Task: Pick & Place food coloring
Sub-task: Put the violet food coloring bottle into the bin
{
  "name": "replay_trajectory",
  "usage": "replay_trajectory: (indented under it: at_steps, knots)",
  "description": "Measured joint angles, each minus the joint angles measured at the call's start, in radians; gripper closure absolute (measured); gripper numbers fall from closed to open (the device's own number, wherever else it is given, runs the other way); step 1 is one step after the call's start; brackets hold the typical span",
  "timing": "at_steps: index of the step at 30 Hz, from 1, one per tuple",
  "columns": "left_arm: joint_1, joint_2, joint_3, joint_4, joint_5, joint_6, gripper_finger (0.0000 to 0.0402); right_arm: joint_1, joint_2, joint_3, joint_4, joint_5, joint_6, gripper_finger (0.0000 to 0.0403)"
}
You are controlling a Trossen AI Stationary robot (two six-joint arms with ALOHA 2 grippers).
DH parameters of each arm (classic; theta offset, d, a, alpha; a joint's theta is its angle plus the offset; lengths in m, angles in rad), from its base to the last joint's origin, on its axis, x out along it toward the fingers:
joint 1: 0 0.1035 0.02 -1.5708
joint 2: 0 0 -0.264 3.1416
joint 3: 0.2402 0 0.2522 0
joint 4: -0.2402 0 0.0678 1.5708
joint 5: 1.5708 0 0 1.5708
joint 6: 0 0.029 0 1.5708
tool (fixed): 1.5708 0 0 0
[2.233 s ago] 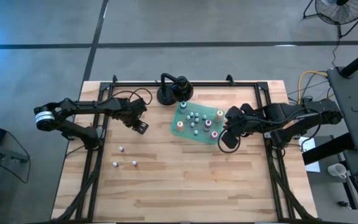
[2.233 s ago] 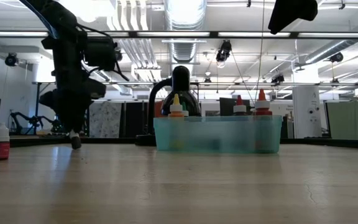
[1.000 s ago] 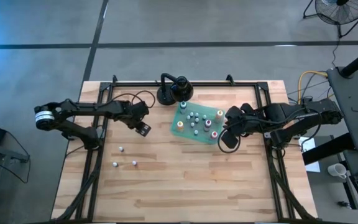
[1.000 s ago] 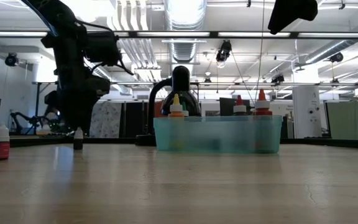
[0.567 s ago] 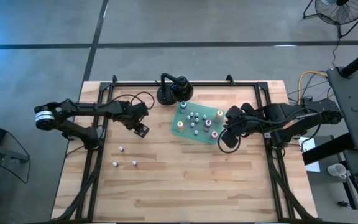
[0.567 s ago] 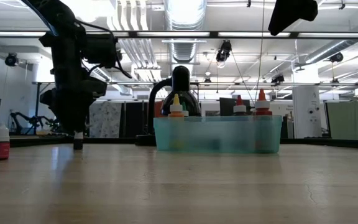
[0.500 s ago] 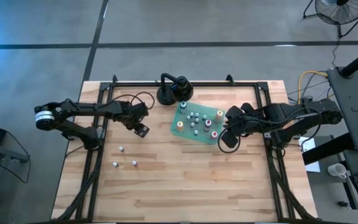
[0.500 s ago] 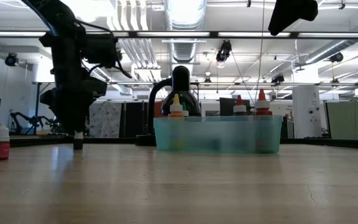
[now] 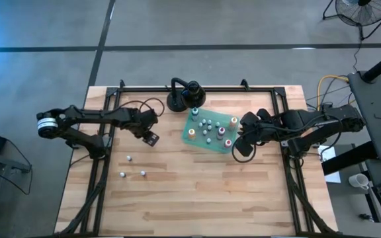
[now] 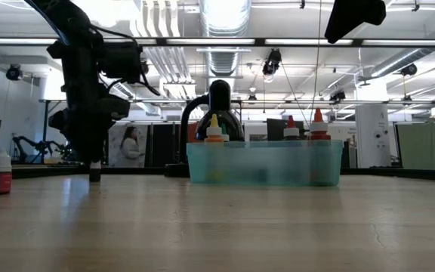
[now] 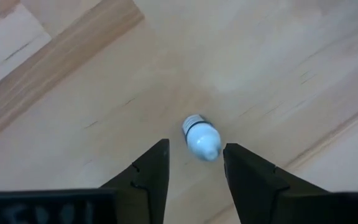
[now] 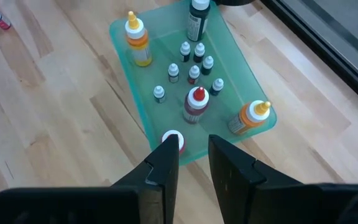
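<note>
Left gripper (image 11: 192, 163) sits left of frame centre in the high view, fingers parted with a small white-capped food coloring bottle (image 11: 201, 137) standing on the light wooden table (image 9: 197, 192) between the tips, untouched by either. Right gripper (image 12: 193, 155) hangs narrow and empty over the right edge of the translucent green tray (image 12: 137, 115), centre-right in the high view, holding more small bottles. Three tiny bottles (image 9: 129, 158) stand loose lower left.
</note>
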Motion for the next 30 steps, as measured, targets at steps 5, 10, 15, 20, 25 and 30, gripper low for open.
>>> replay_trajectory:
  at_steps: [5,10,15,20,25,30]
  knots:
    - [0.000,0.000,-0.025,0.024,0.003,-0.011,0.0284,0.000,0.000,0.000,0.000,0.000,0.000,0.0321]
    - [-0.002,0.000,-0.042,0.068,0.007,-0.028,0.0284,0.000,0.000,0.000,0.000,0.000,0.000,0.0321]
    - [-0.002,0.000,-0.042,0.078,0.007,-0.032,0.0284,0.000,0.000,0.000,0.000,0.000,0.000,0.0321]
    - [-0.002,0.000,-0.042,0.078,0.007,-0.032,0.0284,-0.001,0.000,0.000,0.000,0.000,0.000,0.0321]
    - [-0.005,0.000,-0.042,0.078,0.007,-0.025,0.0285,-0.002,0.000,0.000,0.000,0.000,0.000,0.0321]
    - [-0.011,0.000,-0.042,0.078,0.008,-0.021,0.0291,-0.002,0.000,0.000,0.000,0.000,0.000,0.0321]
